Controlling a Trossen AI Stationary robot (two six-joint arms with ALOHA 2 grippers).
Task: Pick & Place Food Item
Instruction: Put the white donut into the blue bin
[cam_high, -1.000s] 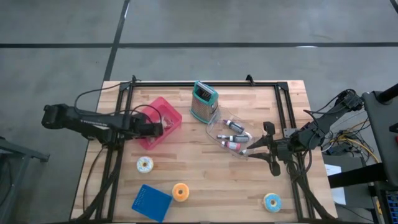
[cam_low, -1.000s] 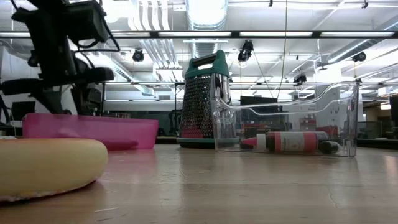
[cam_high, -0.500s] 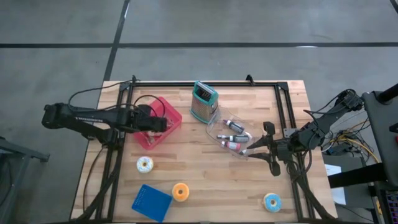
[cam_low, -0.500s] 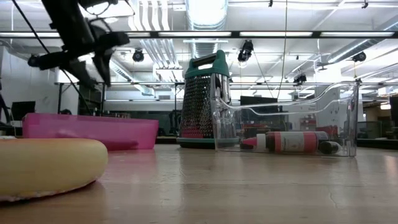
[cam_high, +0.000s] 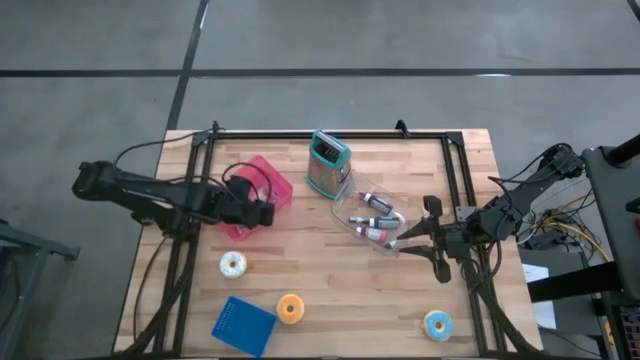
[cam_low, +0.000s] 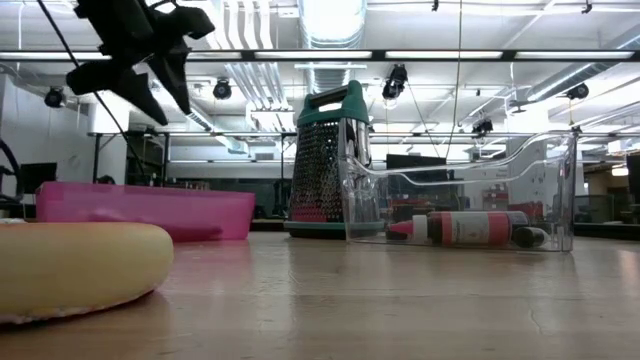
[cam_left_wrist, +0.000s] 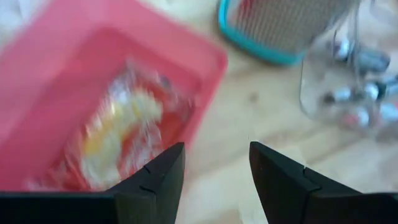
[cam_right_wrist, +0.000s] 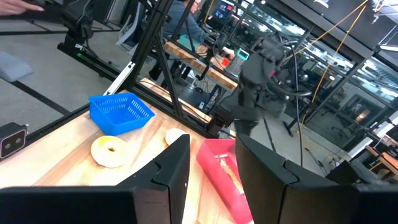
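Inside the pink bin (cam_high: 262, 192) near the counter's (cam_high: 330, 290) left side lies a wrapped food item (cam_left_wrist: 121, 134), yellow and red under crinkled film, resting on the bin's floor. The left gripper (cam_high: 266, 213) hangs above the bin's near rim with its jaws apart and nothing between them. Toward the counter's front left sit a white-iced donut (cam_high: 233, 264), an orange donut (cam_high: 290, 308) and a blue basket (cam_high: 243, 324). A teal-handled grater (cam_high: 327, 164) stands upright at the back middle, just beside a clear plastic bin (cam_high: 367, 216) that holds several small bottles (cam_high: 371, 232). The right gripper (cam_high: 395, 243) hangs well above the table, its jaws narrowly parted. Another donut (cam_high: 437, 323) lies near the front right corner.
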